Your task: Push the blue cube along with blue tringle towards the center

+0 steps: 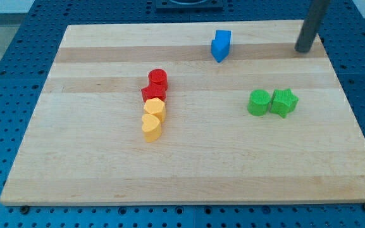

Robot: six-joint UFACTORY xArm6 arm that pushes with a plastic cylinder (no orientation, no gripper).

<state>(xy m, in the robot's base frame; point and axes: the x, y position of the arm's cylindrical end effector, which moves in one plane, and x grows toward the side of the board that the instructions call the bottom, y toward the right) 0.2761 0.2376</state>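
Board: a pale wooden board [188, 177] lies on a blue perforated table [5, 57], filling most of the view.
Rod: a dark rod comes down from the view's top right; my tip [303, 49] rests near the board's top right corner.
Claw: there is none to spread or press together, only the bare rod end, touching no block.
Blue cube: the blue cube [223, 37] sits near the top edge, right of the middle.
Blue triangle: the blue triangle [218, 50] presses against the cube's lower left side, the two touching as one clump.
Tip to blue pair: my tip stands well to the view's right of them, at about the same height on the board, apart from both.
Red blocks: a red cylinder [158, 78] and a red star-like block [152, 92] touch, left of centre.
Yellow blocks: two yellow blocks [152, 119], shapes unclear, carry that column on downward.
Green blocks: a green cylinder [259, 102] and a green star-like block [284, 102] sit side by side at the right.
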